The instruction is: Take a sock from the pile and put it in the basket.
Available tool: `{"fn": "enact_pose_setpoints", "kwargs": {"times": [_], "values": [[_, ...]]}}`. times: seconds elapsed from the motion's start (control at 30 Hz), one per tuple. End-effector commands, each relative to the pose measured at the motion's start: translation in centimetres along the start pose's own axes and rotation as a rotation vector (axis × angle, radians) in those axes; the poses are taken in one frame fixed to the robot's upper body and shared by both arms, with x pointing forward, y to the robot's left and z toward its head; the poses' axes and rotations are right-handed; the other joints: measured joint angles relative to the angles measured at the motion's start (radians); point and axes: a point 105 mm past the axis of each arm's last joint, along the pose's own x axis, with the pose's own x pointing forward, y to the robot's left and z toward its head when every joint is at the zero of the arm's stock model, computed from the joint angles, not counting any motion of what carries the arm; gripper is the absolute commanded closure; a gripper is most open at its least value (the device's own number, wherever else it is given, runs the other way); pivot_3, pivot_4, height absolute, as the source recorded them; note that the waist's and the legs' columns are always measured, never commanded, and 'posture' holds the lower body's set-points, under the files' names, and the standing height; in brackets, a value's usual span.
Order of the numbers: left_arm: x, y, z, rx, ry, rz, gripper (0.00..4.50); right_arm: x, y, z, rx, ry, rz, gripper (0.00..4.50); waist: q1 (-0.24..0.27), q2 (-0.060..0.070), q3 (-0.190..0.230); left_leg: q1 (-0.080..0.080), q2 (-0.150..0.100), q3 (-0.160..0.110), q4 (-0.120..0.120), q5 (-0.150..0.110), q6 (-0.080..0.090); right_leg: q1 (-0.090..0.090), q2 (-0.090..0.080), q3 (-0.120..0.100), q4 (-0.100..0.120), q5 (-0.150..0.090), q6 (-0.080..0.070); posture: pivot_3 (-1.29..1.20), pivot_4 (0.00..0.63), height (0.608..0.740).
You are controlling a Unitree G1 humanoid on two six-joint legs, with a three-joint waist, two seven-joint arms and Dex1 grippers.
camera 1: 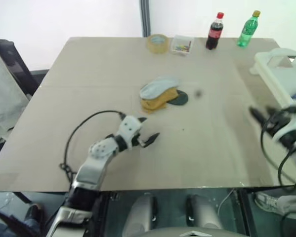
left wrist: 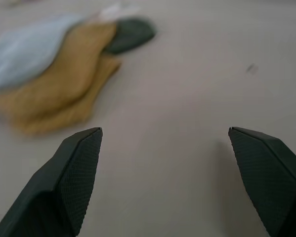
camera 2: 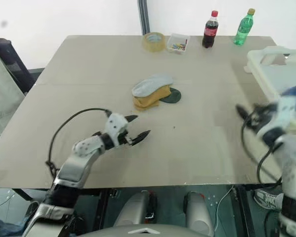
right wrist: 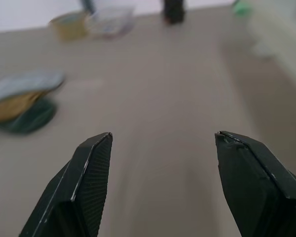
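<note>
Well apart, the pile [camera 1: 161, 94] lies beyond both fingers [left wrist: 76, 168].

- The left arm reaches forward low over the table, its cable looping behind the wrist.
- The left gripper [camera 2: 138, 127] points ahead and rightward, black fingers [left wrist: 73, 177] spread wide, nothing between them.
- The right gripper [right wrist: 160, 173], blurred at the right edge, stands parted and empty.
</note>
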Motion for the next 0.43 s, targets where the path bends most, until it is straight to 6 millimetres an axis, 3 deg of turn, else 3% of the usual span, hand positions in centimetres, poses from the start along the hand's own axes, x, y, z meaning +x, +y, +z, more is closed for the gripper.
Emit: {"fn": "enact_pose_setpoints", "kwargs": {"times": [0.03, 0.1, 0.23, 0.43], "values": [[-2.9, 1.5, 0.1, -0.031, 0.017, 0.132, 0.11, -2.1, 2.3, -0.5, -0.083, 0.015, 0.218, 1.13, 0.002, 0.000, 0.000, 0.000, 0.000, 0.000, 0.001, 0.000, 0.000, 0.000, 0.000, 0.000, 0.000, 0.000, 0.000, 0.00, 0.150, 0.740], [-4.2, 1.3, 0.3, -0.110, 0.013, 0.164, 0.11, -3.3, 2.3, -1.4, -0.099, 0.055, 0.277, 1.13, 0.003, 0.000, 0.000, 0.002, 0.000, 0.000, 0.001, 0.000, 0.000, 0.001, 0.000, 0.001, 0.000, -0.001, -0.002, 0.00, 0.150, 0.740], [-7.5, -1.0, 1.6, -0.229, -0.011, 0.147, 0.11, -5.8, 1.2, -2.7, -0.117, 0.169, 0.359, 1.13, -0.003, -0.002, 0.001, 0.013, 0.003, 0.001, 0.001, 0.000, -0.001, 0.009, 0.000, 0.000, 0.000, -0.003, -0.004, 0.00, 0.150, 0.740], [-10.8, -2.4, 1.8, -0.277, 0.040, 0.190, 0.11, -6.9, 0.0, -3.2, -0.155, 0.217, 0.400, 1.13, 0.003, -0.002, 0.001, 0.015, 0.004, 0.002, 0.000, -0.003, -0.005, 0.010, 0.000, 0.001, 0.001, -0.005, -0.002, 0.00, 0.150, 0.740]]}}
